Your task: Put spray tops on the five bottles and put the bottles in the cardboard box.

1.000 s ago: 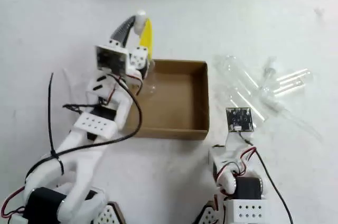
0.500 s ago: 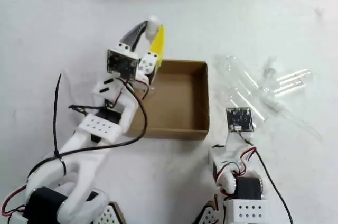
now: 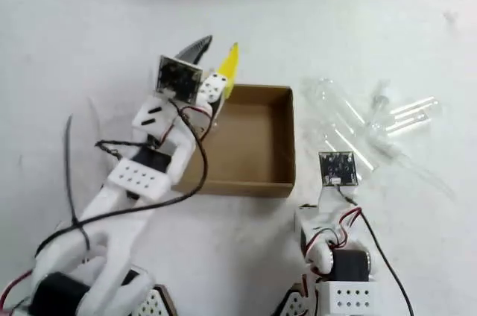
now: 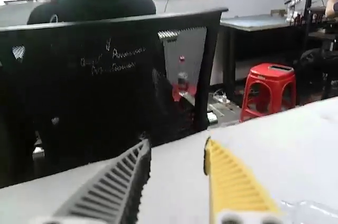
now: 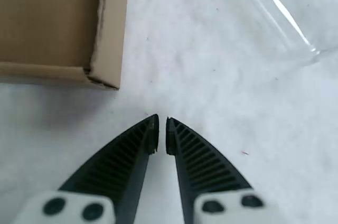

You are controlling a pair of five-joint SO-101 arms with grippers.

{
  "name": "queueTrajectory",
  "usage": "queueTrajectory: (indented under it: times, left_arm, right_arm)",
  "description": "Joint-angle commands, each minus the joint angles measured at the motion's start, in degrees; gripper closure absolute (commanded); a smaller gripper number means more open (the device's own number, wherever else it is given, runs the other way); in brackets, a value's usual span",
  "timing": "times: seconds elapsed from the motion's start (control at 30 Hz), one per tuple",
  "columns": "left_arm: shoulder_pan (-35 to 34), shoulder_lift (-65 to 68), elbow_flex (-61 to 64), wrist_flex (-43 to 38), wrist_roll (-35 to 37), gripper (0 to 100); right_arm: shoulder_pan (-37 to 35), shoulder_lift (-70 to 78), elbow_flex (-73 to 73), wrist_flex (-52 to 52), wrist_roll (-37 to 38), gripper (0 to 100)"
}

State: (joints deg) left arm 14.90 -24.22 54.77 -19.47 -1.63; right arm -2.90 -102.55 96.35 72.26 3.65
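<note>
Nearest the bases, the right arm (image 3: 333, 253) sits folded low at the front of the table (image 3: 89, 33), just before the near right corner of the cardboard box (image 3: 246, 186). The right gripper (image 5: 161, 135) points down at bare tabletop. Its two black fingers are drawn together with only a thin slit between the tips, and they hold nothing. In the right wrist view the box corner lies just beyond the tips on one side, and one of the clear bottles (image 5: 285, 18) lies a little farther off on the other.

The cardboard box rests open-topped in the middle of the table, between the two arms. To its right, near but not touching, the clear bottles lie on their sides in a loose cluster on the white surface, outside the box. They overlap, so I cannot tell how many there are or whether any carries a spray top.

The left arm (image 3: 134, 182) stretches from the near left up past the box's left wall, with a black cable (image 3: 71, 174) looping beside it. The left gripper (image 3: 221, 43) hangs over the box's far left corner, pointing away across the table. Its grey finger (image 4: 113, 192) and yellow finger (image 4: 232, 187) are spread wide with nothing between them.

Beyond the table's far edge, the left wrist view shows a black mesh chair (image 4: 105, 76) and, farther off, a red stool (image 4: 269, 89)
</note>
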Motion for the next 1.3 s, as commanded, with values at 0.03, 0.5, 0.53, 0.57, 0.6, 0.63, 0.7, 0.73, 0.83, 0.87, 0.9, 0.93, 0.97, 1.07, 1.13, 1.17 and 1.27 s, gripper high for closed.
queueTrajectory:
  times: [0.03, 0.5, 0.53, 0.57, 0.6, 0.63, 0.7, 0.73, 0.83, 0.87, 0.9, 0.93, 0.97, 1.07, 1.13, 1.17, 1.27]
  left_arm:
    - [-1.4, -18.2, 0.2, 9.5, -0.5, 85]
    - [-15.0, -39.8, -27.1, 68.2, -0.9, 85]
    - [-15.9, -39.8, -27.5, 70.8, -0.9, 85]
    - [-17.0, -39.8, -27.5, 72.6, -0.9, 85]
    - [-18.2, -39.8, -27.4, 74.5, -0.9, 85]
    - [-19.5, -39.8, -27.3, 76.1, -0.9, 85]
    - [-21.6, -39.8, -26.6, 78.4, -0.6, 85]
    - [-21.8, -39.8, -25.9, 78.8, -0.5, 85]
    - [-22.1, -39.8, -22.7, 78.3, -0.5, 85]
    - [-22.3, -39.8, -20.6, 77.5, -0.5, 85]
    - [-22.3, -39.8, -17.8, 76.4, -0.5, 85]
    - [-22.3, -40.0, -14.5, 74.6, -0.6, 85]
    - [-22.3, -40.0, -10.7, 71.9, -0.8, 85]
    - [-22.7, -40.1, 1.1, 60.9, -0.4, 85]
    - [-22.8, -40.2, 7.2, 55.5, 1.2, 85]
    - [-23.0, -40.2, 9.1, 53.9, 3.1, 85]
    - [-25.5, -40.2, 10.9, 52.7, 7.0, 85]
  right_arm:
    - [0.0, -0.6, 0.5, 0.3, 0.4, 98.3]
    - [-0.2, -0.6, 0.5, 0.3, 0.4, 98.3]
    - [0.0, -0.6, 0.5, 0.3, 0.4, 98.3]
    - [0.1, -0.6, 0.5, 0.3, 0.4, 98.3]
    - [0.1, -0.6, 0.5, 0.2, 0.4, 98.3]
    - [0.1, -0.6, 0.5, 0.0, 0.4, 98.3]
    - [-0.4, -0.6, 0.3, -1.2, 0.4, 98.3]
    - [-0.1, -0.6, -0.1, -3.6, 0.4, 98.3]
    - [0.7, -0.6, -0.7, -12.9, 0.4, 98.4]
    - [1.0, -0.6, -0.8, -16.0, 0.5, 98.4]
    - [1.0, -0.6, -0.7, -18.5, 1.7, 98.4]
    - [1.0, -0.6, -0.5, -20.3, 3.9, 98.4]
    - [0.9, -0.6, -0.4, -20.9, 6.9, 98.4]
    - [1.4, -0.6, -0.8, -21.4, 19.2, 98.4]
    - [3.1, -0.7, -1.2, -22.6, 28.0, 98.4]
    - [4.2, -0.7, -1.5, -24.0, 31.2, 98.4]
    - [5.1, -0.7, -2.3, -28.4, 31.0, 98.4]
